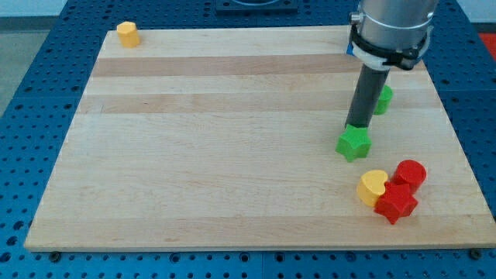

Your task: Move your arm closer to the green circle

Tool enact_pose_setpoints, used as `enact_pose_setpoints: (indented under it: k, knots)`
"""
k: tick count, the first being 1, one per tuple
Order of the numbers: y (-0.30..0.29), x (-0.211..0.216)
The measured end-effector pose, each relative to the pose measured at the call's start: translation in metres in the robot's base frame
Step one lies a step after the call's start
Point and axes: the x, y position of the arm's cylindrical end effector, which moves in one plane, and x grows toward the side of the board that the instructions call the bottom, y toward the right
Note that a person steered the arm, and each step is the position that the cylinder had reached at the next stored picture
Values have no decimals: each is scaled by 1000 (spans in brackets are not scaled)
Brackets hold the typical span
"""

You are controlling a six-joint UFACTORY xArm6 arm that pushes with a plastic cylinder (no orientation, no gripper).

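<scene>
pale wooden tabletop point(232, 139) fills the single camera view, lying on a blue perforated base point(46, 93) that shows around its edges.

the arm point(391, 23) enters from the view's top right as a grey cylinder with a white band, and narrows into a straight dark rod. there is no pincer on this arm, so nothing is spread, pressed together or pinching; the rod simply ends in my tip point(357, 125).

my tip sits at the top edge of a green star block point(354, 143), touching it or just short of it; the picture does not settle which.

the green circle point(384, 98) lies just to the view's right of the rod and a little higher in the view than my tip, partly hidden behind the rod.

lower right, three blocks cluster together: a yellow heart block point(373, 187), a red cylinder block point(410, 174) and a red star block point(396, 203), touching one another.

a yellow block point(128, 34), its shape unclear, rests at the tabletop's top left corner. a sliver of blue block point(349, 48) shows behind the arm near the top edge.
</scene>
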Motion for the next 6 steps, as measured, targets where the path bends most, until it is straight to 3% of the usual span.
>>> enact_pose_setpoints:
  k: [2, 3, 5, 6]
  knots:
    - [-11, 28]
    - [-13, 14]
    - [-26, -92]
    - [24, -120]
